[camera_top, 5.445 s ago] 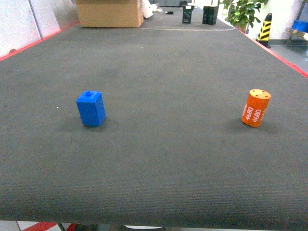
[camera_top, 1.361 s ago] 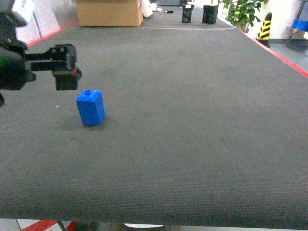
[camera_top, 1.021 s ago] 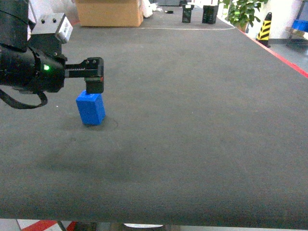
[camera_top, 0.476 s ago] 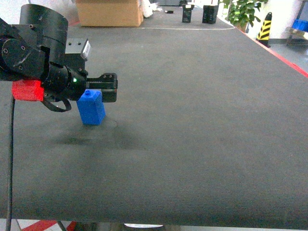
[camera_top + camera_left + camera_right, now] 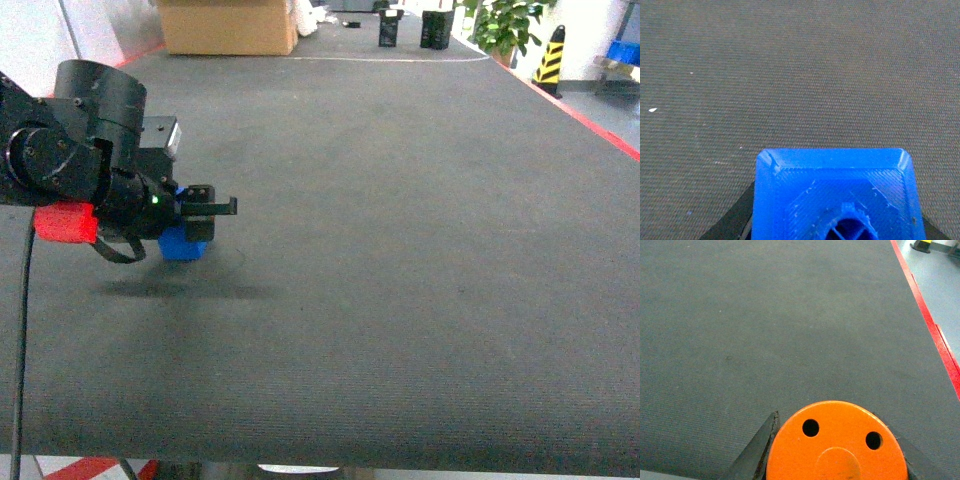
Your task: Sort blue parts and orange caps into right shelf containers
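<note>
The left pincer [image 5: 200,215] straddles the upright small blue plastic block [image 5: 182,244], grip uncertain; the right pincer clasps the orange cylindrical cap [image 5: 837,445].

A dark grey, finely ribbed surface [image 5: 400,250] fills most of the head view, edged along both long sides by a red border [image 5: 590,115]. At the far end of the surface stands a brown cardboard box [image 5: 228,27]. To the right of the box, also at the far end, are two small dark containers [image 5: 420,30]. Further right of them, past the red border, a green potted plant [image 5: 505,25] stands beside a yellow-and-black striped post [image 5: 549,58]. A thin pale line [image 5: 400,61] crosses the surface just in front of the box.
</note>
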Tool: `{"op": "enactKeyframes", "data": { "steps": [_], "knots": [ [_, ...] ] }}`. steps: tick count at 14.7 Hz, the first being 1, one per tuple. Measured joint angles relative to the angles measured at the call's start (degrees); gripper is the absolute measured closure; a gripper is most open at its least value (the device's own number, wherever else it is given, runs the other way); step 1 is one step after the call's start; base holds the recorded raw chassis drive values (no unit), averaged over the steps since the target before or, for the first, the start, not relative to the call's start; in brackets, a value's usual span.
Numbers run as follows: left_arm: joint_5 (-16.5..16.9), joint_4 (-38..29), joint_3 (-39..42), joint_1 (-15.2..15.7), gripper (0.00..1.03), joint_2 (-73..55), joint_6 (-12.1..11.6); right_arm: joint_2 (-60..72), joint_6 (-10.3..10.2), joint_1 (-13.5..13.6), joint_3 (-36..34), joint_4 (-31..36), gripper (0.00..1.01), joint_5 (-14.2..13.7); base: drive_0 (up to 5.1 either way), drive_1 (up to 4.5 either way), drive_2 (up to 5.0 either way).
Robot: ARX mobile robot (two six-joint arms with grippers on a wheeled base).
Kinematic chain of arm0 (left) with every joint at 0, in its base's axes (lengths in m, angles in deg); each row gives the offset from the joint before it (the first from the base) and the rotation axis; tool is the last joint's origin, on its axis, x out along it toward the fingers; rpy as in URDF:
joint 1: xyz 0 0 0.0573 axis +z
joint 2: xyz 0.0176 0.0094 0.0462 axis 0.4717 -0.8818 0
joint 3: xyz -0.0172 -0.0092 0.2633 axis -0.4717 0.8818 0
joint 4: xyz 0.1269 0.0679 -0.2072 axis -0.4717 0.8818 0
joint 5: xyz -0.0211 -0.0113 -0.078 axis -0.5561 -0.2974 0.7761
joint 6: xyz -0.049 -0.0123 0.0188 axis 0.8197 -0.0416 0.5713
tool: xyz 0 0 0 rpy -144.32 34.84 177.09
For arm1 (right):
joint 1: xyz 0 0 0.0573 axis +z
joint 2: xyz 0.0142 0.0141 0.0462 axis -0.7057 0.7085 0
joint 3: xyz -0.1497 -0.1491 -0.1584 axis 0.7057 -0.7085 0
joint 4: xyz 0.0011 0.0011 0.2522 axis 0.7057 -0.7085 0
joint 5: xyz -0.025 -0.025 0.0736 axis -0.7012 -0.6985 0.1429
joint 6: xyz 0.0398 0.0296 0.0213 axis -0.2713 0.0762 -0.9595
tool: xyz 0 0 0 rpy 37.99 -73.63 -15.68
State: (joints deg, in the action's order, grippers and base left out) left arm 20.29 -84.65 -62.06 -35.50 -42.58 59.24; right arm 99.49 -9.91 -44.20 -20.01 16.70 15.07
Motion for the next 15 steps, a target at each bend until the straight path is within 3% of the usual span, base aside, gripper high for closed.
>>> {"op": "enactKeyframes", "data": {
  "steps": [3,6,7,8,9,13,15],
  "knots": [
    [3.0,-8.6,12.5,0.4,0.58,13.1,0.5,0.0,0.0,0.0,0.0,0.0,0.58,0.0,0.0,0.00,0.0],
    [4.9,-20.2,32.0,2.9,0.58,38.6,-0.9,0.0,0.0,0.0,0.0,0.0,0.58,0.0,0.0,0.00,0.0],
    [4.9,-19.9,39.7,4.6,0.58,47.2,-1.0,0.0,0.0,0.0,0.0,0.0,0.58,0.0,0.0,0.00,0.0],
    [2.7,-19.9,49.4,6.6,0.58,56.5,-2.0,0.0,0.0,0.0,0.0,0.0,0.58,0.0,0.0,0.00,0.0],
    [1.5,-19.5,54.1,7.4,0.58,61.5,-2.1,0.0,0.0,0.0,0.0,0.0,0.58,0.0,0.0,0.00,0.0],
    [2.2,-20.1,53.8,6.7,0.58,62.6,-3.1,0.0,0.0,0.0,0.0,0.0,0.58,-0.2,0.0,0.00,0.0],
    [1.7,-19.8,53.8,7.1,0.58,62.3,-3.1,0.0,0.0,0.1,0.0,0.1,0.58,0.2,4.7,-3.86,-0.8]
  ]
}}
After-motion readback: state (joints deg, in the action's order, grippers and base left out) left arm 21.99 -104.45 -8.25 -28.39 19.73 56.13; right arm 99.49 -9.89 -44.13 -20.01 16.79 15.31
